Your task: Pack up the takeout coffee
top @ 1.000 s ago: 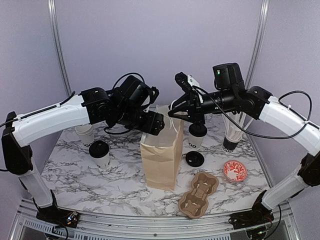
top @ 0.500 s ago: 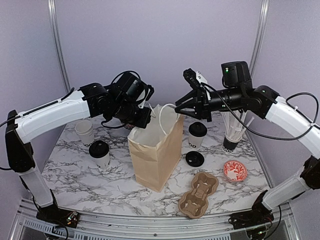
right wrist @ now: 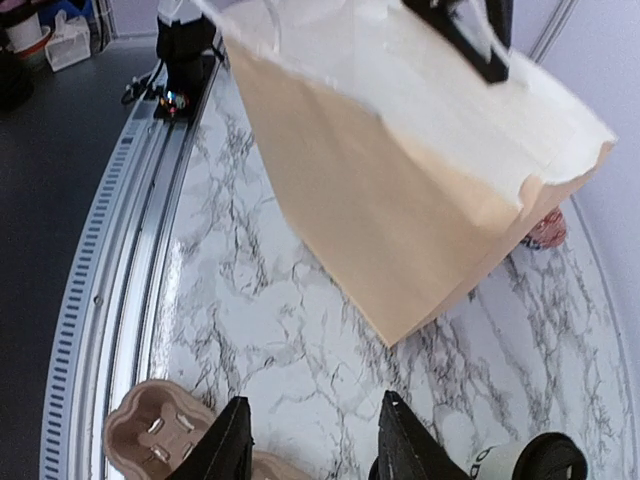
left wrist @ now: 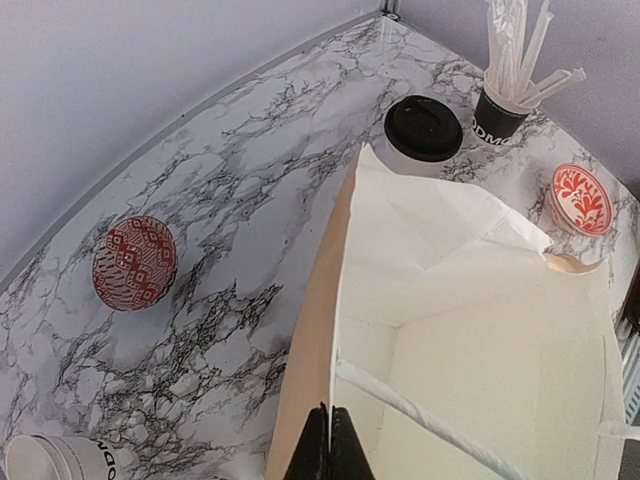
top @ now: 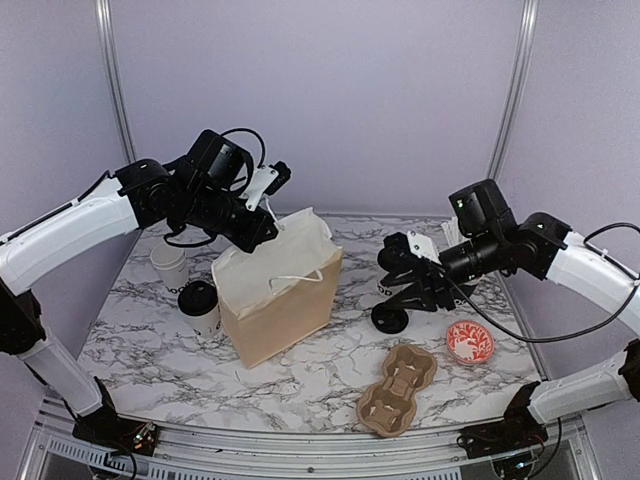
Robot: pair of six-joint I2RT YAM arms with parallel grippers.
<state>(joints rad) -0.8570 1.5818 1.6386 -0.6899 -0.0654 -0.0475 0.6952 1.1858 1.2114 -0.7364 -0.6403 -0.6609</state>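
From where I stand, the left arm [top: 70, 225] reaches up and inward, elbow high and wrist tipped down. The left gripper [left wrist: 329, 447] is pinched tight on the rim of the paper bag [top: 280, 300]. The right arm [top: 590, 265] stretches low toward the middle. The right gripper [right wrist: 313, 402] points downward, jaws apart, holding nothing.

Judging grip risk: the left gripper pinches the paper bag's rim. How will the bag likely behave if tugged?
The bag looks empty inside, so it is probably light and apt to slide or tip; it stands tilted. Its thin paper walls are creased, so the rim pinched by the left gripper would likely flex, perhaps tear, rather than stay stiff.
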